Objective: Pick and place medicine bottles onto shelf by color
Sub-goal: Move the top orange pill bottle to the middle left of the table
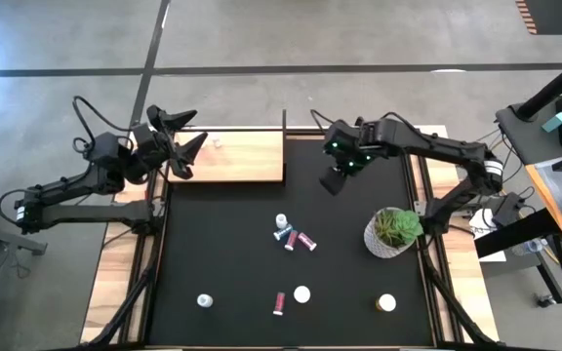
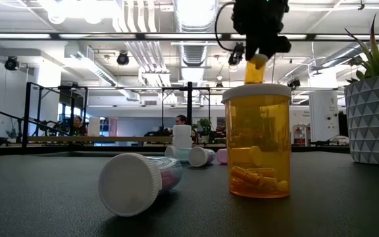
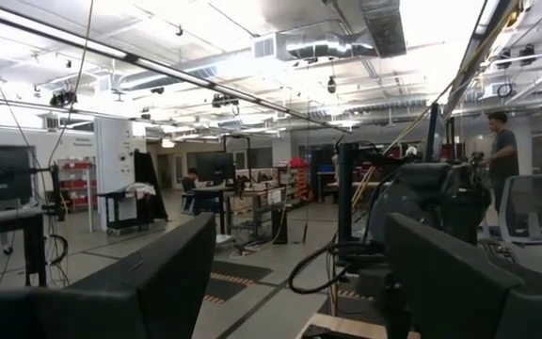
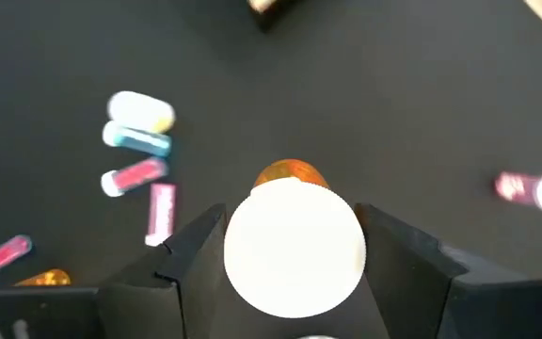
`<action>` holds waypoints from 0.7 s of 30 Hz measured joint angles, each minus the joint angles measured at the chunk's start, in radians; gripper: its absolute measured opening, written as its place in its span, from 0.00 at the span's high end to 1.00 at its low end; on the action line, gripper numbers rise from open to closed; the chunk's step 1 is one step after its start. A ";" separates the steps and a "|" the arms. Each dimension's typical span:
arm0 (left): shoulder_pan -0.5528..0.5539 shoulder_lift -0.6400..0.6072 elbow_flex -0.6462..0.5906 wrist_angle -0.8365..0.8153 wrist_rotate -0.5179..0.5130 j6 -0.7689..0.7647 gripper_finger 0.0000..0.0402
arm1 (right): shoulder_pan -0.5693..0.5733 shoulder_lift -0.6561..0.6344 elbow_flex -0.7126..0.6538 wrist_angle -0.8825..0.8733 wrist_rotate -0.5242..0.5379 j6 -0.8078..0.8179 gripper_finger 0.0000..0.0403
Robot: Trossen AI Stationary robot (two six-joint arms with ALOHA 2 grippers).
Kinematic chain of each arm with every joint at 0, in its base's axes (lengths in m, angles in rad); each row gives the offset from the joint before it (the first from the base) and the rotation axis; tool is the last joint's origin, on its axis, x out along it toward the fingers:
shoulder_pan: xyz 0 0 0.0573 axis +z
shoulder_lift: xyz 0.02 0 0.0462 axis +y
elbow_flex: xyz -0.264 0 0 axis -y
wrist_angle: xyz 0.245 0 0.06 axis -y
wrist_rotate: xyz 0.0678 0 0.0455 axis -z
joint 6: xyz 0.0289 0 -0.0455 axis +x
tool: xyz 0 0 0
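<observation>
Black matting covers the table (image 1: 222, 244), open workshop floor beyond it.

Left of the high view: left end effector (image 1: 185, 136) hangs above the table's upper-left corner, fingers spread, nothing between them. It waits.

Just right of it, upper middle: the shelf (image 1: 247, 158), a pale wood board along the table's far edge. One small pale item sits near its left end; too small to identify.

Centre: a cluster of medicine bottles (image 1: 293, 234), white, teal and pink, some lying down. Along the lower edge, four more well apart, one pink.

Upper right of centre: right end effector (image 4: 294, 254) raised off the matting, clamped on an orange bottle (image 4: 290, 175). Fingers sit either side of its white cap (image 4: 294, 247), per the right wrist view. The low view shows it hanging high.

Right: potted plant (image 1: 394, 232), not part of the job.

Handling, judged: bottles look like light, rigid plastic, smooth-walled, so slippery. Lying ones would roll if nudged. The ridged cap offers the best purchase; grip squarely across it, moderate squeeze. Loose pills inside may shift a little.
</observation>
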 joint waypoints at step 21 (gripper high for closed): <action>0.000 0.109 0.002 0.002 0.134 -0.367 0.28 | 0.129 0.123 0.180 0.154 0.000 -0.158 0.48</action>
